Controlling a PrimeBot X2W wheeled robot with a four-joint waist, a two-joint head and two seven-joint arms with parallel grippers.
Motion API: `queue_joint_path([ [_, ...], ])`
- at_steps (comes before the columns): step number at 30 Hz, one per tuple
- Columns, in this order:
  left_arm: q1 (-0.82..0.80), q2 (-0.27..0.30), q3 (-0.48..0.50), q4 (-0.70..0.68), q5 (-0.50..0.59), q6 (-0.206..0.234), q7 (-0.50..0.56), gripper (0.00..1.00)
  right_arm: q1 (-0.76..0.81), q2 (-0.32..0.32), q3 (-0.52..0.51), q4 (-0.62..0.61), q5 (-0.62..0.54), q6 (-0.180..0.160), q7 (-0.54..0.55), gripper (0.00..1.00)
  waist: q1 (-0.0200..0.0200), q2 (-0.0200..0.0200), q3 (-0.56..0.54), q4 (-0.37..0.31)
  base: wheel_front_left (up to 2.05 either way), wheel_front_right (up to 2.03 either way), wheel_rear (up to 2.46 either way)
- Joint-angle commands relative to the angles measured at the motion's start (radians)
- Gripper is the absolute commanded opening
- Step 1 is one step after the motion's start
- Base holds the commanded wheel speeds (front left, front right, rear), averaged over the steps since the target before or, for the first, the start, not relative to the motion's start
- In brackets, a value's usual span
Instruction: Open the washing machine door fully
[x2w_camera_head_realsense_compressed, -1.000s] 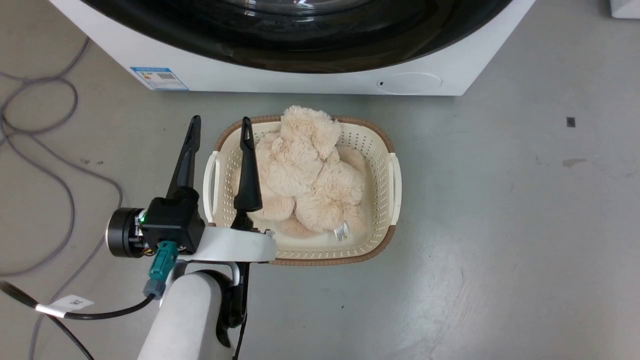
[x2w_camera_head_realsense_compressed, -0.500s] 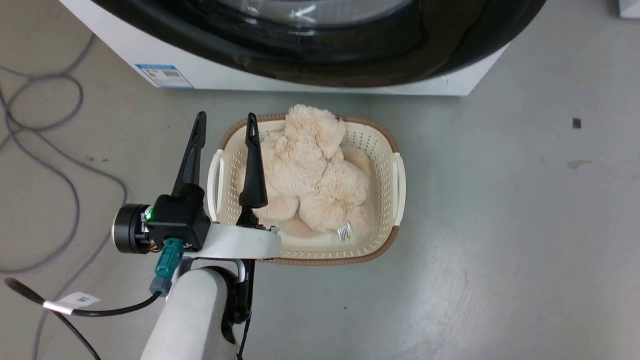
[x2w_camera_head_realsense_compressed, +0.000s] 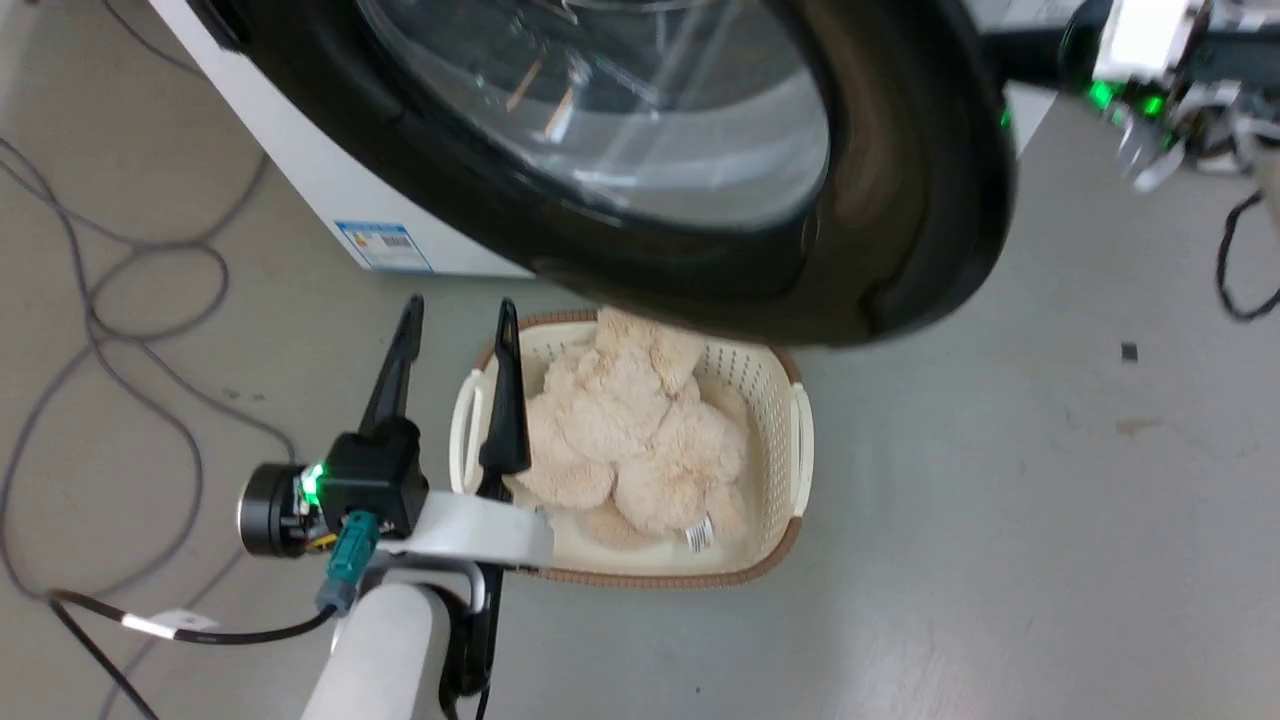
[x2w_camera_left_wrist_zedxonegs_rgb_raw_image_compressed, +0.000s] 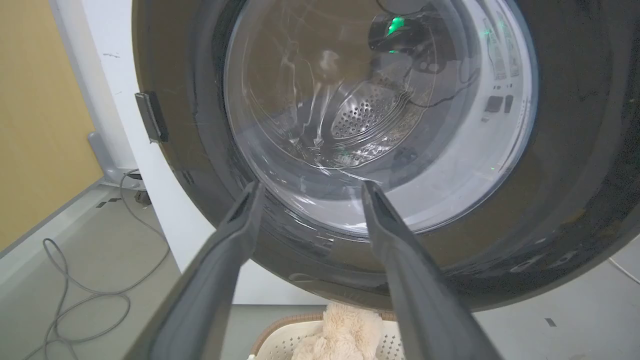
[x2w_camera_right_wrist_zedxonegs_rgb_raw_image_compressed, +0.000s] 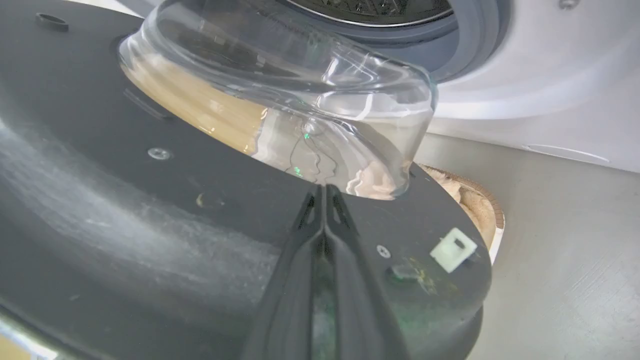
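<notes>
Washing machine door (x2w_camera_head_realsense_compressed: 900, 200), round glossy black disc with clear glass bowl, stands part-open from the white boxy washing machine (x2w_camera_head_realsense_compressed: 345, 200), hinged at left. Right end effector (x2w_camera_right_wrist_zedxonegs_rgb_raw_image_compressed: 324, 192), fingers closed together, lies at its inner face; left end effector (x2w_camera_head_realsense_compressed: 460, 303) gapes open. Best pushed steadily along the hinge arc, off the glass.

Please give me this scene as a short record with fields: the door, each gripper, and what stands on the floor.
door: washing machine door partly open, swung out from the washing machine
left arm: left gripper open, holding nothing, above the basket's left edge
right arm: right gripper shut, fingertips at the door's inner face, by the base of the glass bowl
floor: basket holding a plush toy, its far end overlapped by the door in the head view
</notes>
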Motion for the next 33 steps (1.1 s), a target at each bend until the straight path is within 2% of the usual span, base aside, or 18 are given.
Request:
queue_joint_path([
  [1,0.022,0.001,0.005,0.008,0.006,-0.007,-0.005,1.0,0.04,0.014,-0.002,-0.015,0.011,0.0,0.01,0.0,0.0,0.0,-0.031,0.007,0.0,0.0,0.0],
  [18,0.124,0.003,0.04,0.094,0.05,-0.084,-0.005,1.0,0.3,0.095,-0.013,-0.158,0.095,0.0,0.055,0.0,0.0,0.0,-0.168,0.013,0.0,0.0,0.0],
  [33,0.162,0.003,0.06,0.13,0.06,-0.114,-0.005,1.0,0.502,0.143,-0.015,-0.322,0.153,0.0,0.057,0.0,0.0,0.0,-0.22,0.011,0.0,0.0,0.0],
])
